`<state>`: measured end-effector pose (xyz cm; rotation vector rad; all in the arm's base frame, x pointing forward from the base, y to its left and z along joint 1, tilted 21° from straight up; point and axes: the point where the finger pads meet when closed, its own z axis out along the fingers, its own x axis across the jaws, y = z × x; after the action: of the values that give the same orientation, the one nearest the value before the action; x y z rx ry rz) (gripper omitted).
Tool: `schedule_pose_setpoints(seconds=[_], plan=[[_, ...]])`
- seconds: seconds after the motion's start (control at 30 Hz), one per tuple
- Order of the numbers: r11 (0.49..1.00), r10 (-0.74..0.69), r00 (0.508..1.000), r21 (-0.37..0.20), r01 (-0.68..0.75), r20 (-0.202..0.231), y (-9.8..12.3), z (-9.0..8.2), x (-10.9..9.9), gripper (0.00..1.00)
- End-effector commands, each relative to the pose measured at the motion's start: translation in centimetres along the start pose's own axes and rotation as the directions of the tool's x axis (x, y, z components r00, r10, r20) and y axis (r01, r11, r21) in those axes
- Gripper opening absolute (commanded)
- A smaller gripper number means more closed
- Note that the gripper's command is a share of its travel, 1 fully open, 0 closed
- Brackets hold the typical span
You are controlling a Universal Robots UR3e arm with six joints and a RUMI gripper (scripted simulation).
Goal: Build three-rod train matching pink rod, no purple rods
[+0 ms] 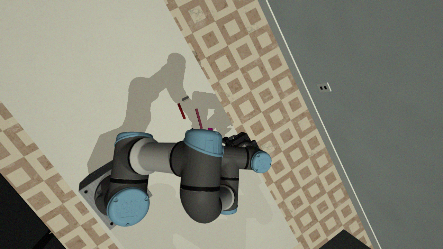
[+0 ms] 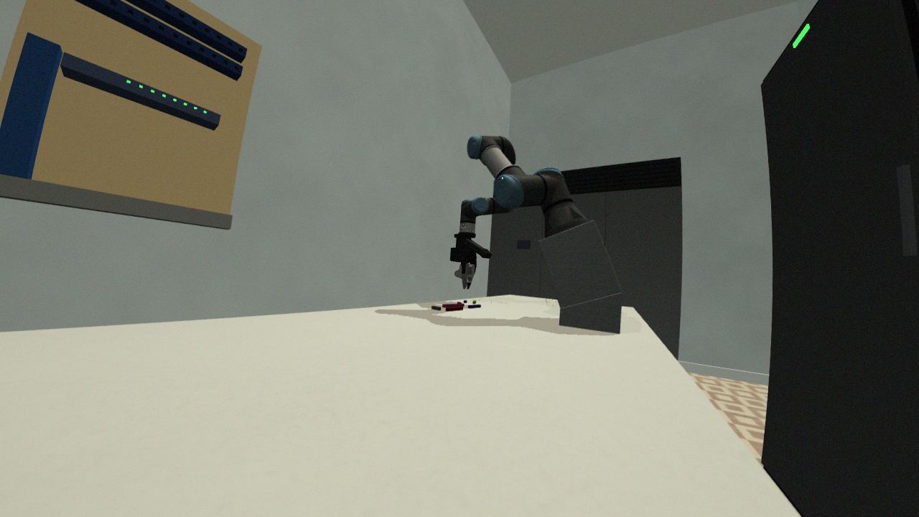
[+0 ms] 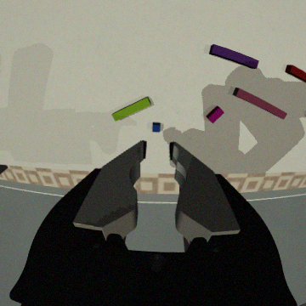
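In the wrist view my gripper (image 3: 158, 143) hangs above the table, narrowed to a small gap with nothing between its fingers. Just beyond the fingertips lies a small blue rod (image 3: 156, 127). A lime rod (image 3: 132, 109) lies to its left and a short magenta rod (image 3: 215, 114) to its right. Farther right lie the long pink rod (image 3: 259, 103), a purple rod (image 3: 234, 56) and the end of a red rod (image 3: 296, 72). In the top view I see a grey rod (image 1: 185, 98), the red rod (image 1: 181, 111), the pink rod (image 1: 198, 118) and the magenta rod (image 1: 210, 128); the arm hides the others.
The rods lie apart from one another near the table edge, with patterned floor (image 1: 263, 92) beyond it. The arm's base (image 1: 102, 188) stands on the table. In the exterior view the gripper (image 2: 467, 277) hovers a little above the group of rods (image 2: 456, 306).
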<state>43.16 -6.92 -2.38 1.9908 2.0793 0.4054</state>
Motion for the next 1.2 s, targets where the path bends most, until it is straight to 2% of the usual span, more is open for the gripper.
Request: schedule_pose_setpoints(seconds=[0.0,0.63,1.17], plan=[[1.0,-0.001,1.0,-0.008,0.001,0.008,0.4,1.0,-0.2,0.14],[1.0,-0.001,1.0,-0.008,0.001,0.008,0.5,3.3,-0.3,0.14],[1.0,0.0,1.0,-0.008,0.001,0.007,0.5,3.7,-0.3,0.14]])
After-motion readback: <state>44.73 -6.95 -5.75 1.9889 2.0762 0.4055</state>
